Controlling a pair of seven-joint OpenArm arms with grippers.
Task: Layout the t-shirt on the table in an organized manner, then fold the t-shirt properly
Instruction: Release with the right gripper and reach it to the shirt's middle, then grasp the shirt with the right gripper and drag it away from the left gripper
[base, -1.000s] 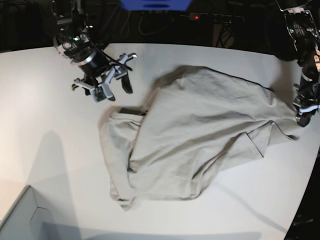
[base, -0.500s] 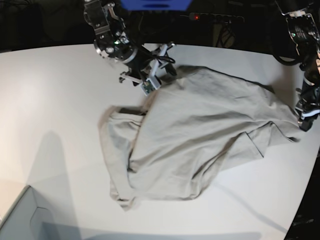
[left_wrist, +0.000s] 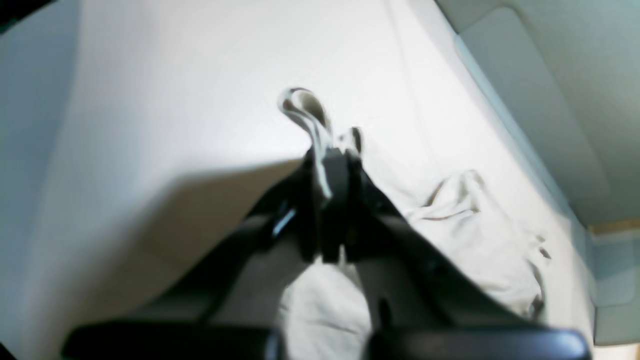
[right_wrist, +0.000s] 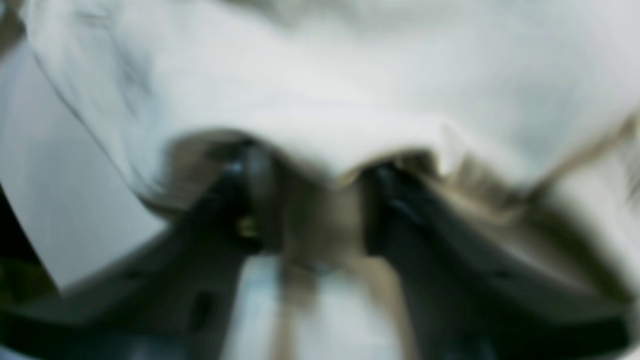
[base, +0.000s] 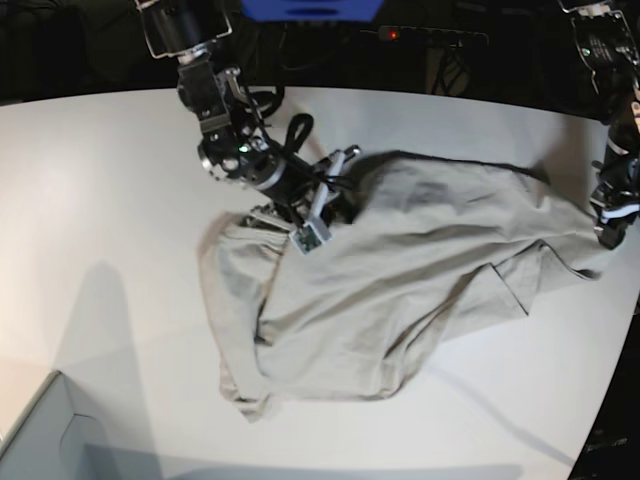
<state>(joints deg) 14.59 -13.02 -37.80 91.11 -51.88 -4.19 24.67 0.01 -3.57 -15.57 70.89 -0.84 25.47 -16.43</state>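
Clearly the t-shirt (base: 400, 290) lies crumpled across the middle of the worktop (base: 110, 190), bunched and doubled over on itself, so the laying-out looks far from finished. The left pincer (left_wrist: 330, 150) is shut on the t-shirt, a loop of its fabric sticking out past the tips; in the base view it sits at the shirt's right-hand corner, close to the worktop's edge. The right pincer (base: 318, 205) is pressed into the shirt's upper left edge. In its wrist view cloth lies between its two fingers (right_wrist: 250, 200), but they stand apart and the picture is too smeared to say whether they have pinched it.

The risk, I judge, is that this pincer catches more than one layer, or only a thin fold that slips out once both arms pull; a pull against the left hold could then drag the shirt toward the edge.

The collar and label cannot be made out, and the sleeves are hard to tell from folds.
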